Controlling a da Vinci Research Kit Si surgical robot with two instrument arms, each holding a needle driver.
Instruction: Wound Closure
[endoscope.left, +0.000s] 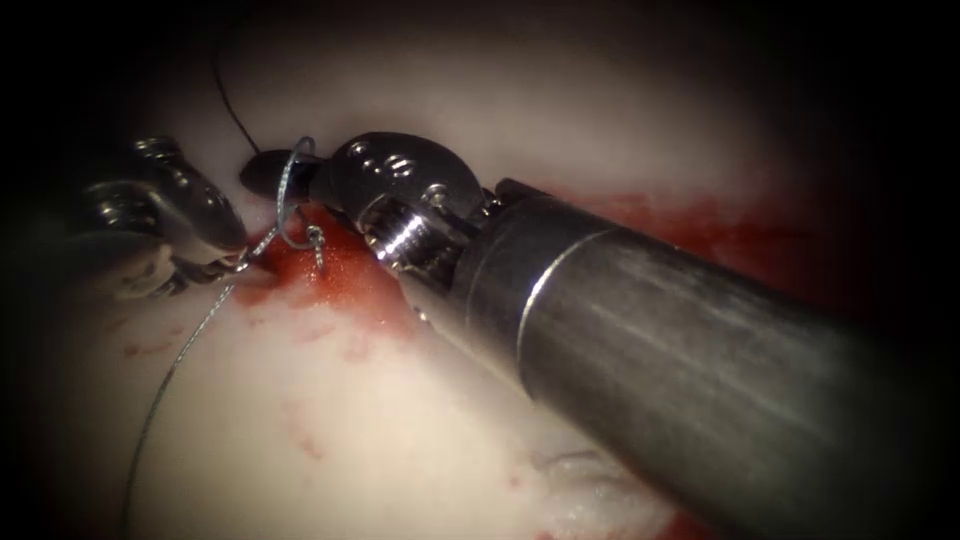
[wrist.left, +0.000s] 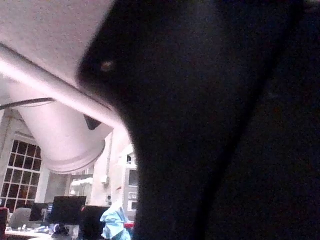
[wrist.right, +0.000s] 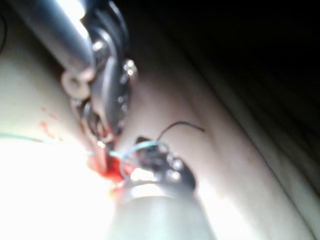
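Looping thread (endoscope.left: 290, 195) beside right tool (endoscope.left: 262, 172)

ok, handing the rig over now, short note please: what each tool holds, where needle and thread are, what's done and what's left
Left tool: jaws shut on the thread, at the left edge of the red fluid.
Right tool: dark tip at the upper end of the cut; a loop of thread lies around it. Can't tell its jaws or whether it holds anything.
Needle: can't make it out.
Thread: one strand trails from the left tool over the tissue; a dark strand runs up from the right tool's tip.
Done: thread is in at the cut.
Left: can't judge; no finished knot is clear.
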